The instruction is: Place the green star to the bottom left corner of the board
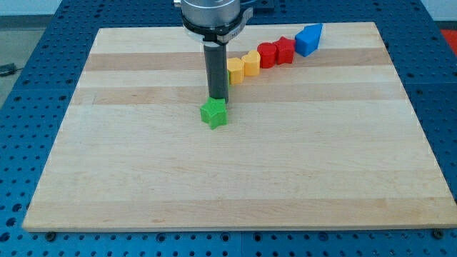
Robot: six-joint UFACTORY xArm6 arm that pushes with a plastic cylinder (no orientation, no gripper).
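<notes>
No fingers here: my tip (218, 98) touches the star (214, 113) at its upper-right edge, mid-tabletop (143, 178), so push steadily down-left, staying centred behind it to prevent slipping off.

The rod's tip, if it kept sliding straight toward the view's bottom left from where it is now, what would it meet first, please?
My tip sits just above and right of the green star, apparently touching it, so it would meet the star first. Beyond it, the board shows no other block toward that corner.
</notes>
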